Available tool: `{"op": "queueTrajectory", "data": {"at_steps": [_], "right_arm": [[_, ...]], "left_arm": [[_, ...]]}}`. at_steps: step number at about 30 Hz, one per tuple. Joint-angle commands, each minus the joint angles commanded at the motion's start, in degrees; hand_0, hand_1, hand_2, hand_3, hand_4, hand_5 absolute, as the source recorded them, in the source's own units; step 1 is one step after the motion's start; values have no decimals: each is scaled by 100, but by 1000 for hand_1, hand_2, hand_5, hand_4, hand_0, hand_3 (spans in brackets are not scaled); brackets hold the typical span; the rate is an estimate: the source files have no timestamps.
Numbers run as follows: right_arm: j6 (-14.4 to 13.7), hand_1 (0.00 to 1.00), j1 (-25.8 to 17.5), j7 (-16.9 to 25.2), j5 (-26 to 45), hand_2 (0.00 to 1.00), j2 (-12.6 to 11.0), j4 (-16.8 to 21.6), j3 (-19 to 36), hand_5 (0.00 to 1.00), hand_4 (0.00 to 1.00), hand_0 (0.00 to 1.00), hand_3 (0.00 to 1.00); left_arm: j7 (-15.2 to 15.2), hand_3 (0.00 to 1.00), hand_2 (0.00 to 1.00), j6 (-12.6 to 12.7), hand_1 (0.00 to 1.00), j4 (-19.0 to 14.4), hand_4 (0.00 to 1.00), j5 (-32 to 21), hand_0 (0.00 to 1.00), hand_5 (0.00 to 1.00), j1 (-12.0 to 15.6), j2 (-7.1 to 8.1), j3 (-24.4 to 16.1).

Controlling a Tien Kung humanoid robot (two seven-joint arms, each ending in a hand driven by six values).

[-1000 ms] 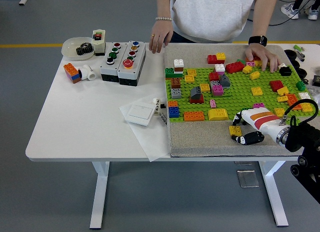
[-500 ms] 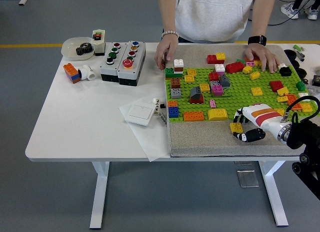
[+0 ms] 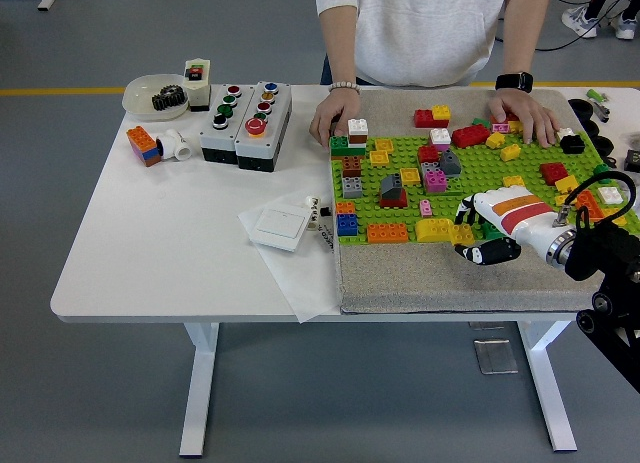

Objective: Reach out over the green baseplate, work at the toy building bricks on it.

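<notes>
Robot's white right hand (image 3: 487, 233) at flat green studded baseplate (image 3: 480, 183) near edge, fingers curled around small yellow toy brick (image 3: 462, 234), person's hands (image 3: 334, 114) resting on far edge

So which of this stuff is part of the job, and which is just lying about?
In the job:
green baseplate
bricks on it, e.g. orange brick
yellow brick held in right hand

Lying about:
button boxes
white switch
bowl of gears

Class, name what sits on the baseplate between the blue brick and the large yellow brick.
Head view: an orange brick between blue brick and yellow brick.
</notes>
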Motion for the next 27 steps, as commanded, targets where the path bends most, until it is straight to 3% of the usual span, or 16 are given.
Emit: {"op": "queueTrajectory", "data": {"at_steps": [16,27], "right_arm": [[-6,486,353,-37,-79,537,566,-579,22,246,736,488,521],[-42,486,395,-31,-177,538,745,-996,30,243,735,488,521]], "left_arm": [[3,748,879,17,879,-10,740,9,865,649,-7,16,6],[44,747,880,29,879,-19,739,132,866,648,7,30,-49]]}}
